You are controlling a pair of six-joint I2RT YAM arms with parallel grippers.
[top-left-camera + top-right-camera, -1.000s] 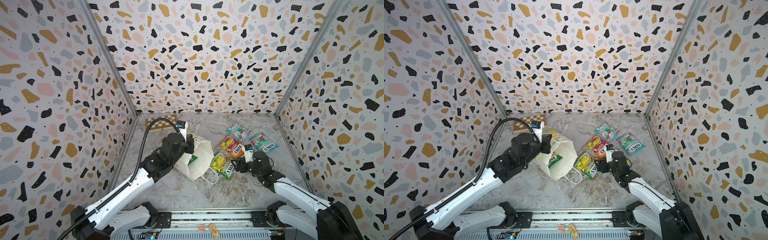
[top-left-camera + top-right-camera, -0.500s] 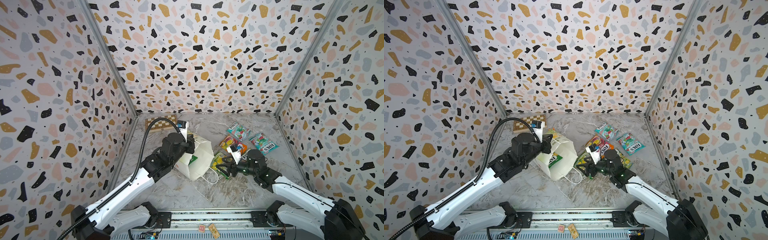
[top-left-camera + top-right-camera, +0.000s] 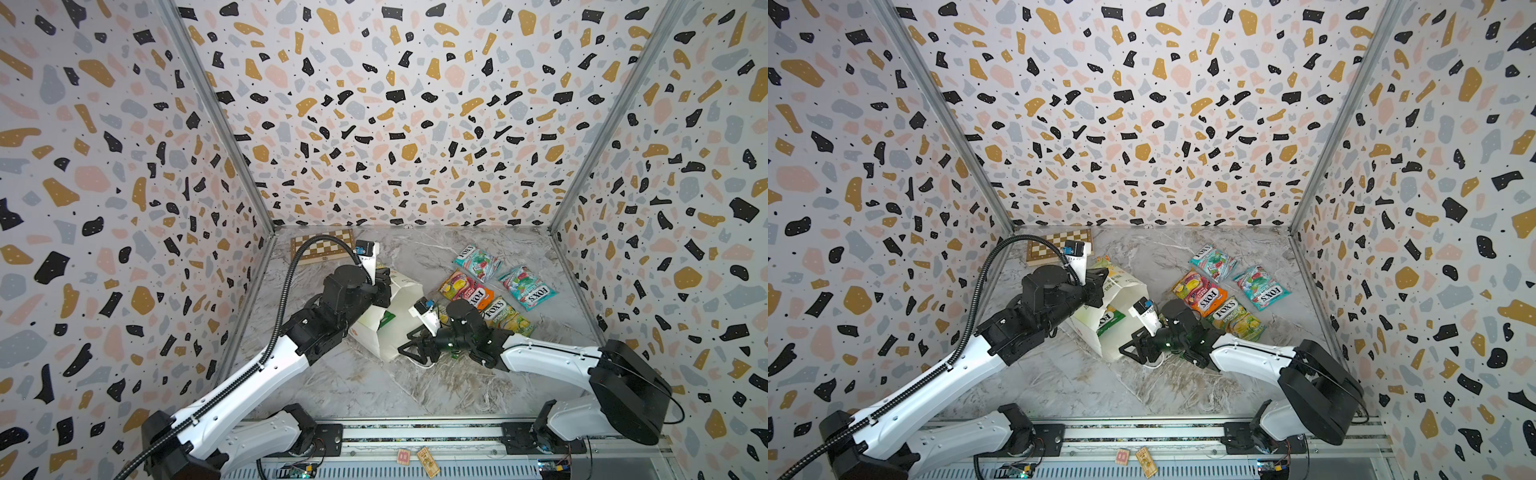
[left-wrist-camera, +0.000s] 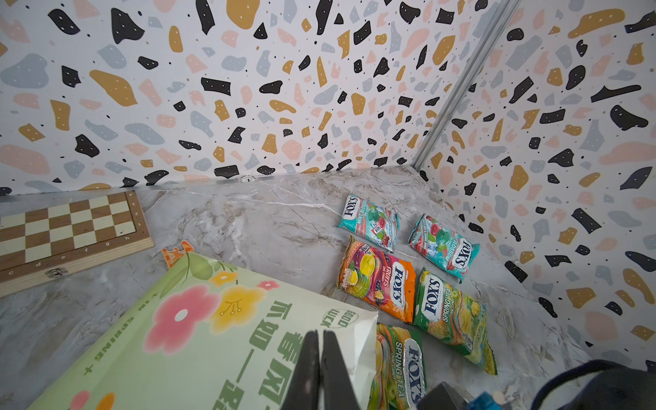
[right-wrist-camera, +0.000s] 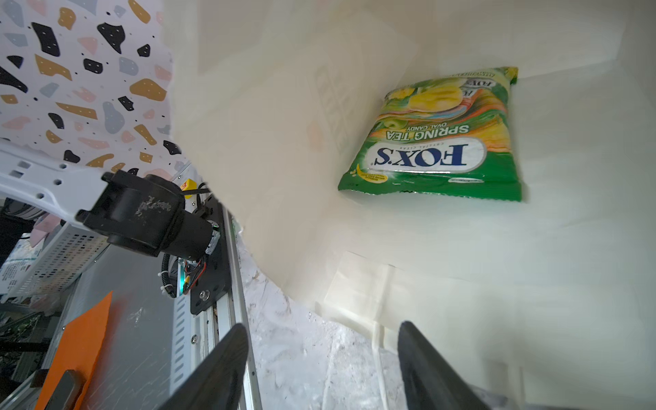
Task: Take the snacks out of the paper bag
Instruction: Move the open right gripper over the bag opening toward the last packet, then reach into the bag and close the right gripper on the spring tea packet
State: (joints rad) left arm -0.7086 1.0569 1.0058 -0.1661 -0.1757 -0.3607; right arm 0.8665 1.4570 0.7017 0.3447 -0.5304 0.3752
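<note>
Left claw (image 4: 320, 335) is pinched together on the rim of the paper bag (image 3: 395, 328), which lies tipped over near the middle of the bench (image 3: 374, 386). Right claw (image 5: 322, 326) sits at the bag's mouth, jaws apart, gripping nothing. One green FOX'S packet (image 5: 436, 138) is inside the bag; five other packets (image 4: 376, 280) lie flat toward the bench's far right corner, chessboard (image 3: 322, 247) in the far left one

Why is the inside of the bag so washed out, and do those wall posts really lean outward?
Right wrist view: the paper bag is bright and almost featureless inside, yet the green packet in it is sharp. Both top views: the corner posts splay outward, probably wide-lens perspective. Left wrist view: evenly lit, with small glints on the orange packet.
</note>
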